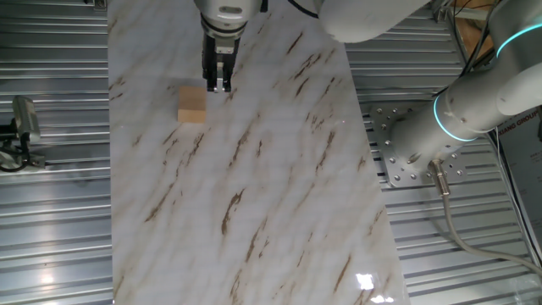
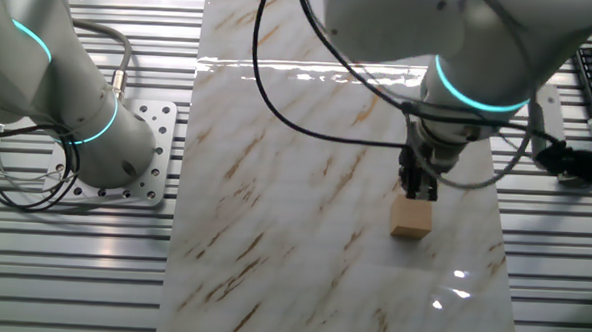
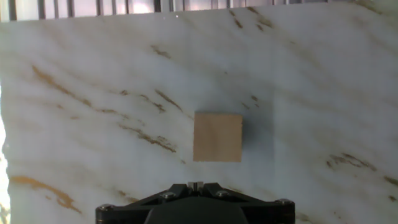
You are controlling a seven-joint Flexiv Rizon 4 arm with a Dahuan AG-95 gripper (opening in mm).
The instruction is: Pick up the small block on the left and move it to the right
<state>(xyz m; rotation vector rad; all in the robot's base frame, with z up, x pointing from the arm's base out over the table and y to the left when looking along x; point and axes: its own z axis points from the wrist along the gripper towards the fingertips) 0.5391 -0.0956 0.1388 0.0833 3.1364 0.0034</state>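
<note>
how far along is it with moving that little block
Early stage. Done: the gripper is near the small block, above the marble tabletop. In hand: nothing; the block sits free on the marble in the hand view, fingers not around it. Left: lining up over it, descending, grasping, lifting, carrying it to the right and setting it down.

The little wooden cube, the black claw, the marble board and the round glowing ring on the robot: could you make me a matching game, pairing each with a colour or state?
Things:
1. small block
2. gripper
3. marble tabletop
4. ring on the arm

Descriptions:
A. white with brown streaks
B. glowing cyan
C. plain light tan, resting on the table, not held
D. black, hanging above the table next to the cube

Pairs: 1-C, 2-D, 3-A, 4-B
</note>
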